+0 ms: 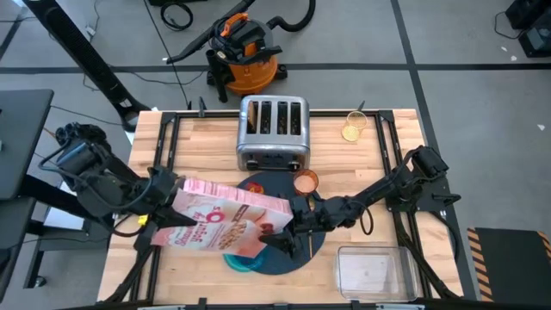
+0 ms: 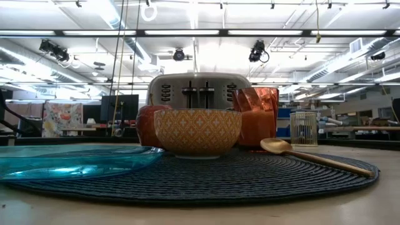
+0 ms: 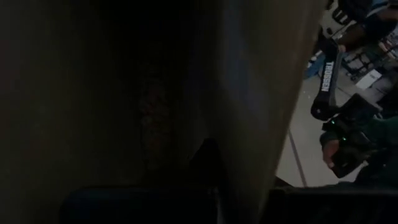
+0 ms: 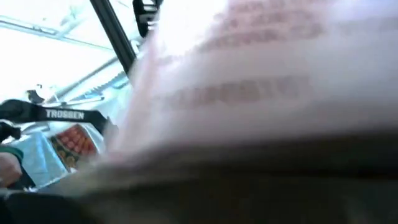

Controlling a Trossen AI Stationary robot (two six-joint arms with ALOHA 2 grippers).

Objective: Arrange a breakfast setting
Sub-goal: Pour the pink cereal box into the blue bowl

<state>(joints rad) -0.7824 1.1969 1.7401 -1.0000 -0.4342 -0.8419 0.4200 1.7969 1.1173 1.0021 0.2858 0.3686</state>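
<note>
A pink-and-white cereal box (image 1: 228, 215) hangs lengthwise over the left part of the dark round mat (image 1: 303, 251). My left gripper (image 1: 162, 217) is shut at its left end. My right gripper (image 1: 284, 227) stands open at its right end, with the box face (image 4: 261, 74) filling the right wrist view. On the mat (image 2: 262, 175) stand a patterned bowl (image 2: 197, 131), a red apple (image 2: 146, 125) and a copper cup (image 2: 256, 115). A gold spoon (image 2: 312, 156) and a blue plate (image 2: 69, 159) lie there too. In the high view the box hides the bowl. My left gripper holds the cereal box by its left end (image 1: 178, 217), coming at it roughly level from the table's left. The box and the gripper itself hide the place of contact. The box is lifted clear of the mat and lies long and slightly slanted. My right gripper's fingers are at the box's right end (image 1: 277, 222); I cannot tell whether they touch it.
The steel toaster (image 1: 273, 133) stands just behind the mat. A clear plastic container (image 1: 373, 271) sits at the near right. A small gold wire holder stands at the far right. An orange vacuum (image 1: 245, 52) is on the floor beyond the table.
</note>
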